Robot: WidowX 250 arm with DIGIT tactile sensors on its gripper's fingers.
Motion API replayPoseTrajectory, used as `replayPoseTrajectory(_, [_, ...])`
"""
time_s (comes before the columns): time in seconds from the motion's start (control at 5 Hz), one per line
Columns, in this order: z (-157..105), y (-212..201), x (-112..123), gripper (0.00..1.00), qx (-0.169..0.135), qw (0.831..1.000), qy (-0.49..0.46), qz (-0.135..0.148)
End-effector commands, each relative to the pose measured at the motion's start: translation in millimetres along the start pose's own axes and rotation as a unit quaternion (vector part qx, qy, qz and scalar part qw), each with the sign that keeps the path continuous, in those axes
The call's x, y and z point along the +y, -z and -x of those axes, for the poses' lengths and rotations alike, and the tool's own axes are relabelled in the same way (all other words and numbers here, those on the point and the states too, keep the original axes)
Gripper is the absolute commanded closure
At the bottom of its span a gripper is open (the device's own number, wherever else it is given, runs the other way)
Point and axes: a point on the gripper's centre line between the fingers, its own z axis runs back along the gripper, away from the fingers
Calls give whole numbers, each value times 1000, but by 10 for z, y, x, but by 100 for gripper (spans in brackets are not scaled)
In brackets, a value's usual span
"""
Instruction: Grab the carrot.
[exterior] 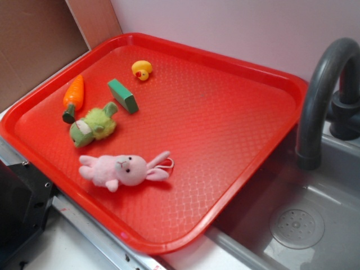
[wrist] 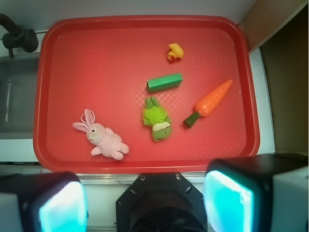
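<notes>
A red tray lies on the counter beside a grey sink, and a dark curved faucet stands at the sink's edge. The carrot lies flat on the tray near one of its short rims; in the wrist view the carrot is on the right part of the tray, its orange tip pointing up and to the right and its dark green stub pointing down and to the left. Nothing touches it. Just beside the stub lies a fuzzy green plush, seen in the wrist view to the left of the carrot, near it but apart. A green block lies a little beyond the plush, and a small yellow duck sits further toward the tray's far rim. A pink bunny lies on its back near the front rim, well apart from the carrot. The gripper appears only in the wrist view, at the bottom of the picture, high over the front rim of the tray and not near any toy. Its two fingers with light blue pads stand wide apart, and there is nothing between them.
</notes>
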Motion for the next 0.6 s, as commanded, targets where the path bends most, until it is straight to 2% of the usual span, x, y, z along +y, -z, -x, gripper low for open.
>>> replayPoseTrajectory(0.0, [0,0,0,0,0,1000,0,0])
replayPoseTrajectory(0.2, [-132,-29,194,0,-23,990,-130,57])
replayPoseTrajectory(0.4, [-307,22,430,0,-36,964,-255,72])
